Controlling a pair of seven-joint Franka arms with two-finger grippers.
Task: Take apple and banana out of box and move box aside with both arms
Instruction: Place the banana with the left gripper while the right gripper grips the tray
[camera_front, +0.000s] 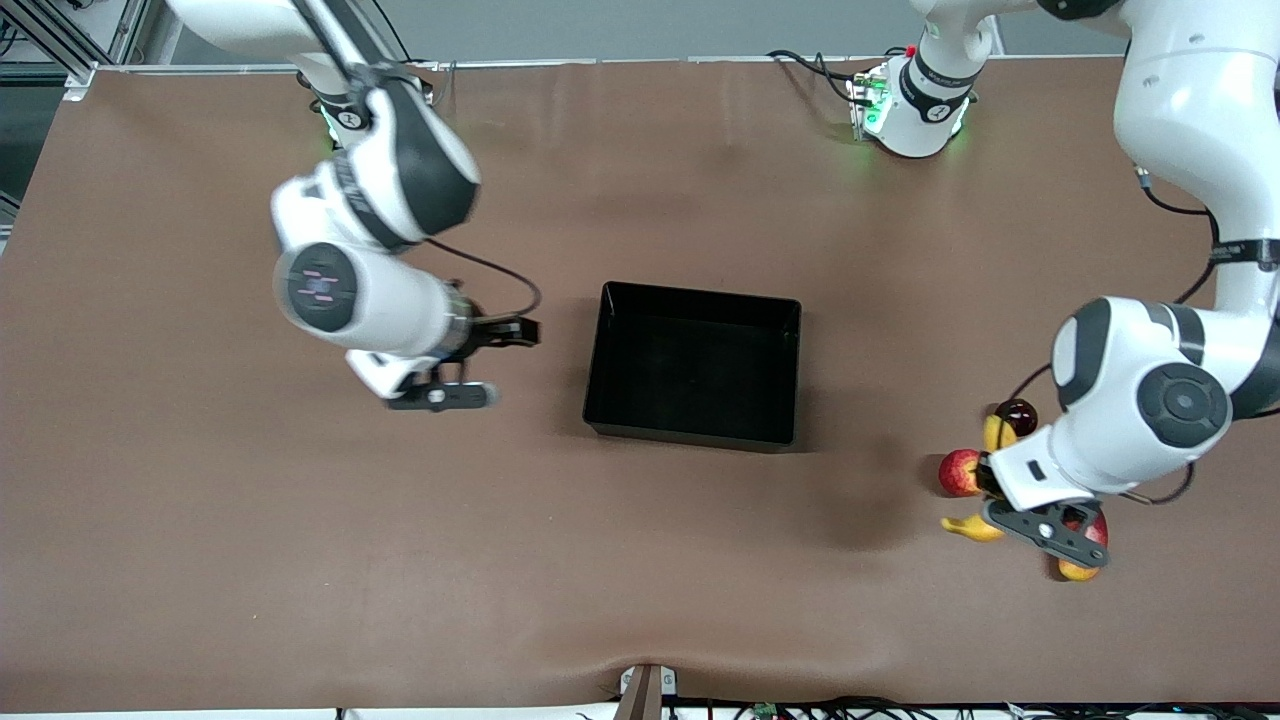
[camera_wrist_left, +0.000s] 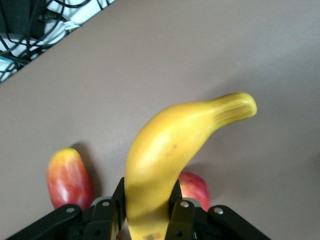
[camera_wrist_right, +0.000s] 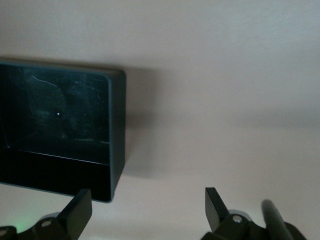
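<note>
The black box (camera_front: 695, 365) stands mid-table with nothing showing inside, and its corner fills part of the right wrist view (camera_wrist_right: 117, 125). My left gripper (camera_front: 990, 482) is raised above the fruit cluster at the left arm's end of the table. It is shut on the yellow banana (camera_wrist_left: 170, 150), fingers (camera_wrist_left: 107, 215) pressing both sides. The banana's ends (camera_front: 970, 527) stick out from under the wrist. The apple (camera_front: 960, 472) lies beside it, also in the left wrist view (camera_wrist_left: 196, 187). My right gripper (camera_front: 520, 332) hangs open and holds nothing, beside the box toward the right arm's end (camera_wrist_right: 147, 200).
A dark red round fruit (camera_front: 1017, 413) lies in the cluster, farther from the front camera than the apple. A red-yellow mango (camera_front: 1085, 562) lies nearer to the camera, partly under the left wrist, and shows beside the banana (camera_wrist_left: 67, 177). Brown table (camera_front: 640, 560) all around.
</note>
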